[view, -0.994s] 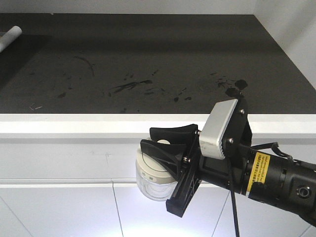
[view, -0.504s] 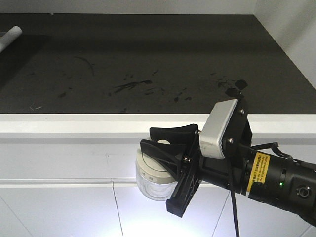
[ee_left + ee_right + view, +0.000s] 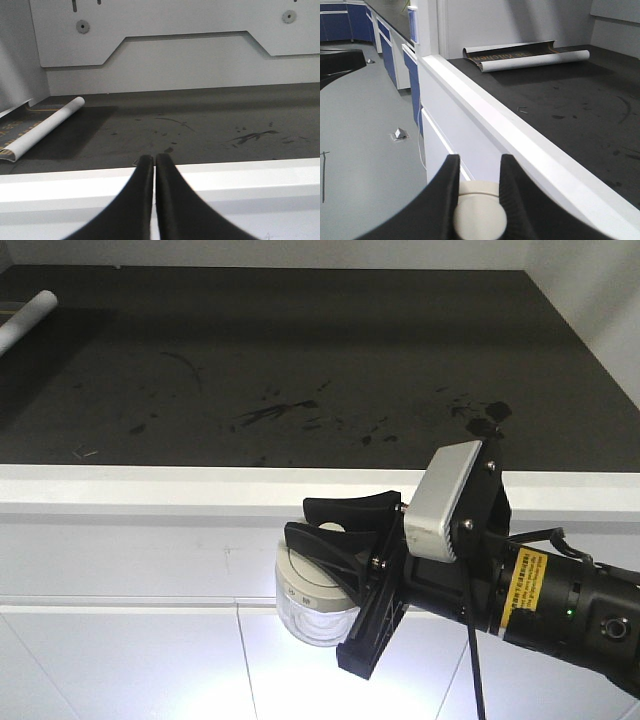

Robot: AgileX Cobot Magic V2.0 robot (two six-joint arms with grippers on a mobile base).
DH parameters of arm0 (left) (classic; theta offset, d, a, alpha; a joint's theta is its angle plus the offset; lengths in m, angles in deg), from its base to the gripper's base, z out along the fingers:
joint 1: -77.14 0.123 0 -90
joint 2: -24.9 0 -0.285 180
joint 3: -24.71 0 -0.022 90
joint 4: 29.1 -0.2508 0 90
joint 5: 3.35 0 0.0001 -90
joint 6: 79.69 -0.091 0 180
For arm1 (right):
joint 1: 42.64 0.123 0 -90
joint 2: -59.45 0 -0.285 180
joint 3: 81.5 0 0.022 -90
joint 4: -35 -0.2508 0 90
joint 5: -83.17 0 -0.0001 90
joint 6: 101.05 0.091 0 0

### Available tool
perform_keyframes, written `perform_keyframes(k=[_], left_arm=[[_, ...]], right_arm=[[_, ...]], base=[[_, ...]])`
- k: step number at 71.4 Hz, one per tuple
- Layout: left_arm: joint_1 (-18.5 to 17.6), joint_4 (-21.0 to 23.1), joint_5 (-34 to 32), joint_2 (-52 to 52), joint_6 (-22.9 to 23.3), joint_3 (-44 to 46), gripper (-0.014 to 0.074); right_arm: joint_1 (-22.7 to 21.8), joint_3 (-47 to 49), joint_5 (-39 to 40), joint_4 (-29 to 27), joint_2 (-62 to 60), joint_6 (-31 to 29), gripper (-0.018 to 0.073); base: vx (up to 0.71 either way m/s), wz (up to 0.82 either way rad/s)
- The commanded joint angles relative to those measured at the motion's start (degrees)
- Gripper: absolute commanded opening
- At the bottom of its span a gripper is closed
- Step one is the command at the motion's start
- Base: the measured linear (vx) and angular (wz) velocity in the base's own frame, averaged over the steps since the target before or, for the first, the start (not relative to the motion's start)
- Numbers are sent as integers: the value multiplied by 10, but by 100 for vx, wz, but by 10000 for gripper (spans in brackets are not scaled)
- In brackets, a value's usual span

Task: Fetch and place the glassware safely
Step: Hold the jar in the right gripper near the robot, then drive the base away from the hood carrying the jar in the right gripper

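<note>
Roll (image 3: 28, 320) further in, jar (image 3: 305, 615) unmoved

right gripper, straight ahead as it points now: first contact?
Probably the counter's white front face, just below its rim; the right gripper, shut on the jar, angles toward it. Depth unclear.

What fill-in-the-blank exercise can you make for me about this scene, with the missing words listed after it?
1. The left hand is ____ and holds nothing.
2. The right hand grips the glass jar by its cream-white ____.
3. A rolled paper lies on the dark countertop, while the jar hangs ____ that surface's level.

Missing words: shut; lid; below.
</note>
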Motion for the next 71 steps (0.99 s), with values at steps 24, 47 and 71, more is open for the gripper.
perform_keyframes(k=[24, 47, 71], left_arm=[[-3, 4, -41, 5, 4, 15, -7], [-3, 4, -41, 5, 4, 15, -7], [-3, 4, -41, 5, 4, 15, -7]], right_arm=[[0, 17, 45, -21, -17, -4, 0], [0, 17, 45, -21, -17, -4, 0], [0, 17, 45, -21, -17, -4, 0]], base=[[-4, 20], [-4, 48], [-6, 78]])
